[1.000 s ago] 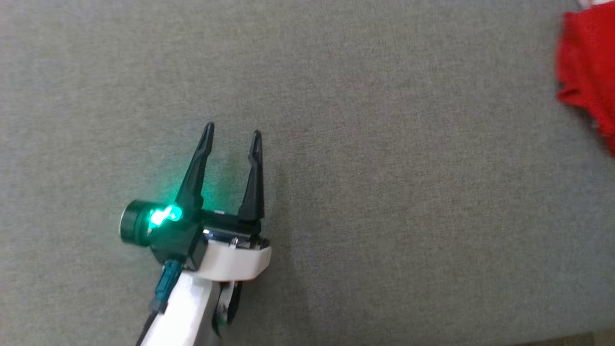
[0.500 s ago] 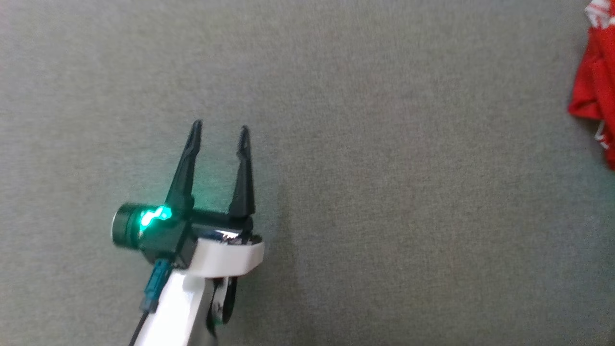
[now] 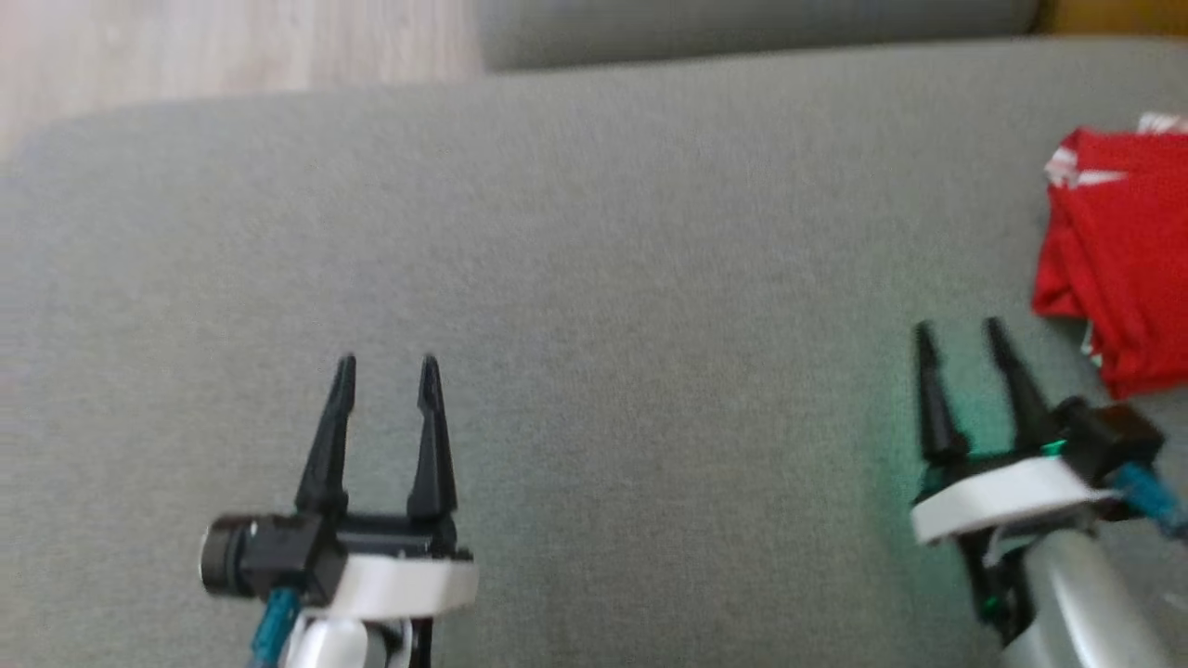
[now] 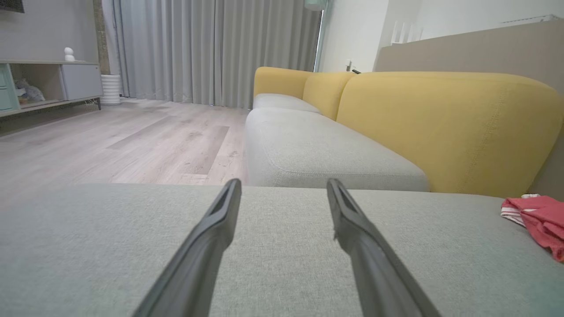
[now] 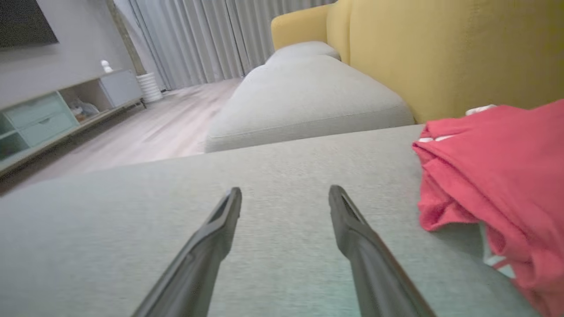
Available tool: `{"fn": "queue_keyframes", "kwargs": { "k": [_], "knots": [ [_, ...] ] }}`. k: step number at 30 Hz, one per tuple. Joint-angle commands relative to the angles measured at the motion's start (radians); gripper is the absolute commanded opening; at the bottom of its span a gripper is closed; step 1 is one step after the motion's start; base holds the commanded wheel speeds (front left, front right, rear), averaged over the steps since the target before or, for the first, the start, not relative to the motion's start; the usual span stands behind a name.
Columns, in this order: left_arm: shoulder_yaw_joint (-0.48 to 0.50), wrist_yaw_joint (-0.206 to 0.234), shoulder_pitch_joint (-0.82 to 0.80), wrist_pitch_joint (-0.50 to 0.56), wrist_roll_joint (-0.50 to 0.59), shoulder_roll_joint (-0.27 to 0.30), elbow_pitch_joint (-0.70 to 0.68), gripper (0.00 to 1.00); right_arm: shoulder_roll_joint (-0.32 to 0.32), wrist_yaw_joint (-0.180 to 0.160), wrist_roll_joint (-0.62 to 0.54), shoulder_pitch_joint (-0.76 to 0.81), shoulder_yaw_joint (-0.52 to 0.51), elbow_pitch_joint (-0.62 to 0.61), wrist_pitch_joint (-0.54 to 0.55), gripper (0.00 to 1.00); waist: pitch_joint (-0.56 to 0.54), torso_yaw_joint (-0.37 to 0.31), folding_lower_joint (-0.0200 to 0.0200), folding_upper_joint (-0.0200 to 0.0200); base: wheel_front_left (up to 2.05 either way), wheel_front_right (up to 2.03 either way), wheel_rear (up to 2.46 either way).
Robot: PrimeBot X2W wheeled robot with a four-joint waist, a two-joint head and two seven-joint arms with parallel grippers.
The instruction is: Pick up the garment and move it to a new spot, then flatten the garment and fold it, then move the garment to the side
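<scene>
The garment [image 3: 1118, 264] is red with white trim and lies folded in a bundle at the right edge of the grey cushion [image 3: 603, 278]. It also shows at the right in the left wrist view [image 4: 537, 218] and close on the right in the right wrist view [image 5: 498, 185]. My right gripper [image 3: 961, 329] hovers just left of the garment, open, with nothing between its fingers. At the lower left my left gripper [image 3: 385, 364] stands open and empty over bare cushion.
The wood floor [image 3: 232, 46] lies beyond the cushion's far left edge. A second grey seat [image 4: 317, 152] with a yellow backrest [image 4: 445, 127] stands ahead. A low cabinet [image 4: 48, 81] and curtains [image 4: 211, 48] are across the room.
The head camera has tilted up, bringing the cushion's far edge and floor into view. My right gripper now shows beside the garment, open and apart from it. The left gripper stays open.
</scene>
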Motion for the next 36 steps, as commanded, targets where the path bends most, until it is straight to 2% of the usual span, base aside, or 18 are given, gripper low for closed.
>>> {"fn": "queue_keyframes", "kwargs": {
  "k": [1, 4, 10, 21, 36],
  "knots": [
    [0.04, -0.013, 0.013, -0.005, 0.006, -0.001, -0.025, 1.0, 0.002, -0.001, 0.017, 0.017, 0.06, -0.071, -0.013, 1.0, -0.087, 0.031, 0.0003, 0.0, 0.0, 0.0, 0.0],
    [0.043, -0.032, 0.053, -0.005, 0.02, -0.001, -0.014, 1.0, 0.016, -0.001, 0.015, 0.077, 0.117, -0.117, -0.013, 1.0, -0.14, 0.045, 0.0003, 0.0, 0.0, 0.0, 0.0],
    [0.06, -0.036, 0.128, -0.005, 0.04, -0.001, -0.017, 1.0, 0.049, -0.001, -0.017, 0.182, 0.134, -0.154, -0.013, 1.0, -0.204, 0.068, 0.0003, 0.0, 0.0, 0.0, 0.0],
    [0.076, -0.047, 0.155, -0.005, 0.078, -0.001, 0.003, 1.0, 0.074, -0.001, -0.061, 0.226, 0.099, -0.197, -0.013, 1.0, -0.225, 0.074, 0.0003, 0.0, 0.0, 0.0, 0.0],
    [0.083, -0.043, 0.161, -0.005, 0.091, -0.001, 0.017, 1.0, 0.087, -0.001, -0.066, 0.235, 0.068, -0.205, -0.013, 1.0, -0.228, 0.067, 0.0003, 0.0, 0.0, 0.0, 0.0]
  ]
}}
